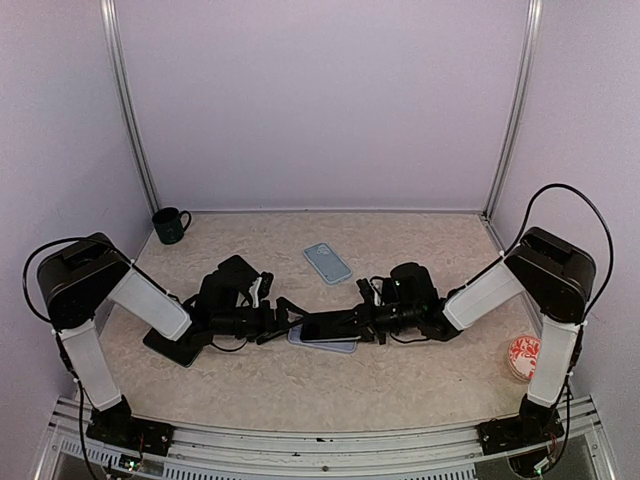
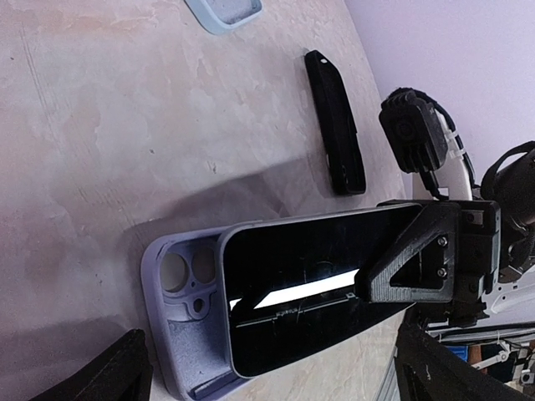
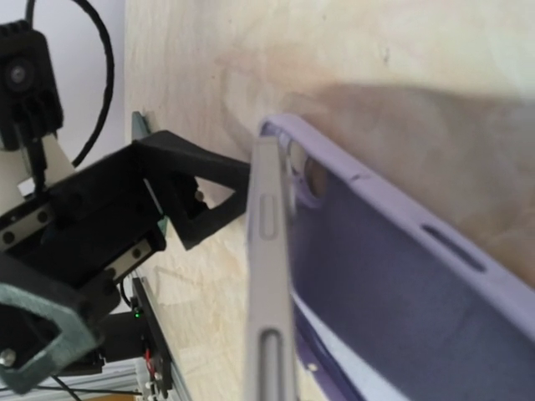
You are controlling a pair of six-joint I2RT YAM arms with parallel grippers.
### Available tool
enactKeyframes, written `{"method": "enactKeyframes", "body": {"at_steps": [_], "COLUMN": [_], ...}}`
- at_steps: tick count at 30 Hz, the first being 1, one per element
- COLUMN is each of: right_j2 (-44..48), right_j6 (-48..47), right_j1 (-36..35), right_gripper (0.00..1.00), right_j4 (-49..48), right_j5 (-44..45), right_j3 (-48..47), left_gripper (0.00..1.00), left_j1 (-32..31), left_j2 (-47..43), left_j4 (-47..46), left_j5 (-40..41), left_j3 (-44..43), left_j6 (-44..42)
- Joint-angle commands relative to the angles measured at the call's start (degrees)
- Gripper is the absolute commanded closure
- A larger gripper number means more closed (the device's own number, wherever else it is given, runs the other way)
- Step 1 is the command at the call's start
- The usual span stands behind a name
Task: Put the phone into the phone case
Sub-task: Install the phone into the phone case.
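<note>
Nearest the arm bases, a small red-and-white dish (image 1: pixel 522 357) sits well to the right of the lilac case (image 2: pixel 180 330), close beside the right arm's upright link.

The lilac case lies flat on the table (image 1: pixel 420 385), open side up, with its camera holes toward the left arm. The phone (image 2: pixel 301 288) is above it with the screen up. It is tilted, one long edge down inside the case wall and the other lifted clear.

The right gripper (image 1: pixel 368 318) is clamped on the phone's end away from the camera holes. One finger (image 2: pixel 410 259) lies flat on the glass and the other is hidden beneath.

The left gripper (image 1: pixel 283 322) sits at the camera-hole end of the case. Its fingers (image 2: pixel 109 376) are spread wide and grip nothing, and the ends of the case and phone lie between them. In the right wrist view, one left fingertip meets the phone's end corner, but I cannot tell whether it presses.

Just beyond the lilac case lies a black case (image 2: pixel 334 121). Farther back is a light-blue case (image 1: pixel 328 263), also flat. Well beyond and to the left, a dark mug (image 1: pixel 170 225) stands in the back corner.
</note>
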State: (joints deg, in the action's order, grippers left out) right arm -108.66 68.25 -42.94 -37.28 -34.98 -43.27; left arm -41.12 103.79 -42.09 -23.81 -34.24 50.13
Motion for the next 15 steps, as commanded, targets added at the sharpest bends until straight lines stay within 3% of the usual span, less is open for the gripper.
{"method": "enactKeyframes", "body": {"at_steps": [1, 15], "right_j2": [-1.15, -4.49], "right_j6": [0.12, 3.76], "right_j1": [0.46, 0.45], "right_gripper": [1.0, 1.0], "right_j4": [-3.95, -7.45], "right_j5": [-1.39, -3.12], "right_j3": [-1.08, 0.11], "left_gripper": [0.01, 0.01], "left_j1": [-0.45, -0.97], "left_j2": [0.88, 2.09], "left_j4": [-1.86, -2.71], "left_j5": [-0.81, -1.29], "left_j3": [-1.4, -1.8], "left_j6": [0.15, 0.57]}}
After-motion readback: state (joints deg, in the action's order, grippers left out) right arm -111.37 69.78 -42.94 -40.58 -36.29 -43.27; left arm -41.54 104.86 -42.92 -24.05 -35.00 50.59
